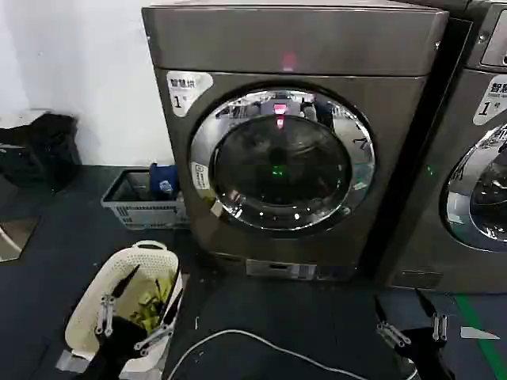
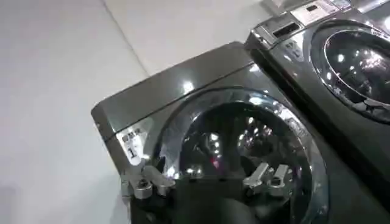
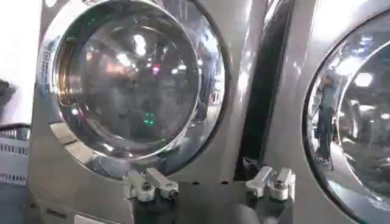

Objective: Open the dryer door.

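Door (image 1: pixel 282 161) on dryer (image 1: pixel 293 47) shut, approach step. My left gripper (image 1: pixel 135 313) and right gripper (image 1: pixel 408 324) both wide, low. Next: reach door's edge.

At my ten o'clock sits a grey crate (image 1: pixel 141 207); a white basket (image 1: pixel 127 294) at eight; a white cable (image 1: pixel 261 342) at six.

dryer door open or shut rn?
Shut. The dryer door sits flush on the dryer front, its chrome ring unbroken, no drum opening exposed.
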### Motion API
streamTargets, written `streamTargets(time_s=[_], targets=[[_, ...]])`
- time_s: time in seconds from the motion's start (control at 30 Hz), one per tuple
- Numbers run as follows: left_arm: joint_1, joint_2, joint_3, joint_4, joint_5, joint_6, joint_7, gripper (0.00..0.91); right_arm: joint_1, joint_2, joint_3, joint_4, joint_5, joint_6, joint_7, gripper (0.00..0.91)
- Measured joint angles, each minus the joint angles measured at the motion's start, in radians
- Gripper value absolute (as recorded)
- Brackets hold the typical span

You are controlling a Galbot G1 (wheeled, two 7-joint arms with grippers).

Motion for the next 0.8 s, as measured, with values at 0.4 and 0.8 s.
streamTargets(time_s=[0.4, 0.8], targets=[[0.005, -0.004, 0.003, -0.006, 0.003, -0.002, 0.0, 0.907, 0.139, -0.125, -0.074, -0.074, 0.078, 0.028, -0.081, 0.907], [0.012, -0.01, 0.015, -0.014, 0.016, -0.009, 0.0, 0.907, 0.358, -0.276, -0.166, -0.175, 0.159, 0.059, -0.159, 0.907]])
